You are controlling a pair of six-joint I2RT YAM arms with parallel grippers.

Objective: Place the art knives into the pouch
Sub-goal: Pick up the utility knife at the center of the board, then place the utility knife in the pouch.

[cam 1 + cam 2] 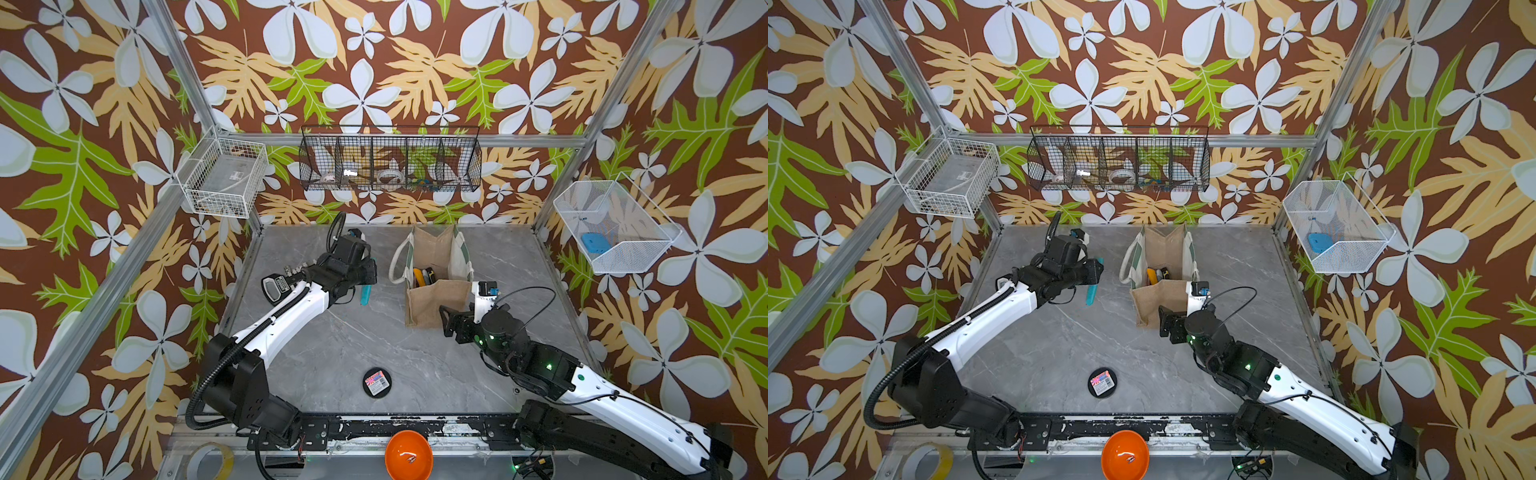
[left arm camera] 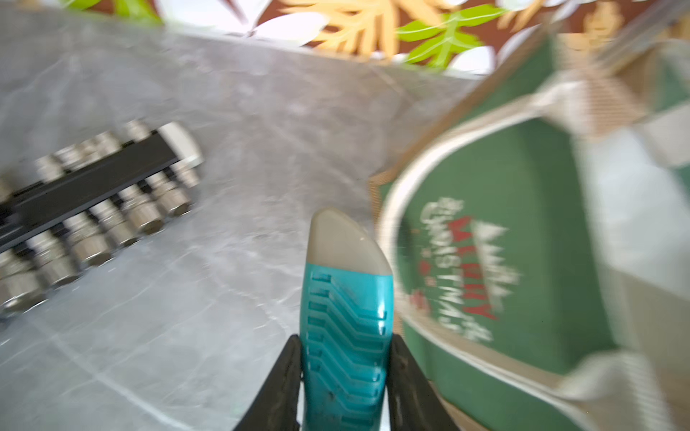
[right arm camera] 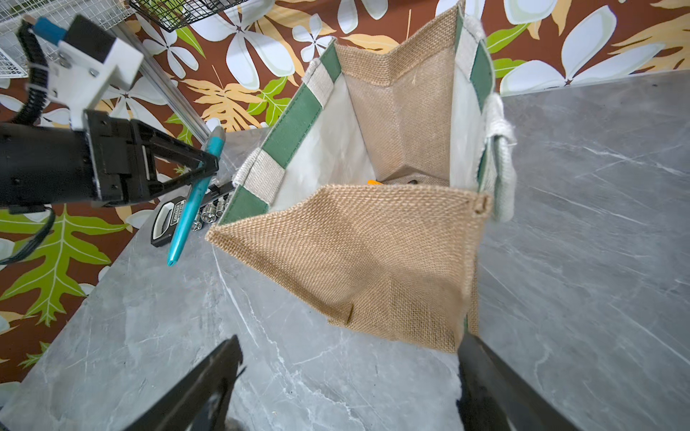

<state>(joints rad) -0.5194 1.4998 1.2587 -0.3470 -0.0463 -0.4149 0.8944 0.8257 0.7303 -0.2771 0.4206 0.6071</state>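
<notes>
- Plainly, the art knife (image 1: 365,293) was off the table (image 1: 332,357), held in the left pincer (image 3: 210,164), whose jaws were clamped on its teal handle near the grey-capped end.
- Its long axis ran steeply downward with a slight tilt: the grey cap was uppermost and the thin teal end hung toward the table, clear of it in the right wrist view.
- The pouch (image 1: 434,307) stood upright to the robot's right of the knife, apart from it, with its mouth open upward and its green printed panel facing the knife.
- Some yellow-handled things (image 1: 419,277) lay inside the pouch at the bottom.
- The coming move probably turned on carrying the knife rightward over the green rim and lowering it thin end first. Whether it hung high enough to clear that rim could not be told.
- The right pincer (image 1: 445,322) was the nearer one to the pouch, just beside its near burlap side, with jaws wide apart and empty. Contact with the burlap could not be told.
- A rack of sockets (image 3: 186,216) lay on the table beneath the left pincer.
</notes>
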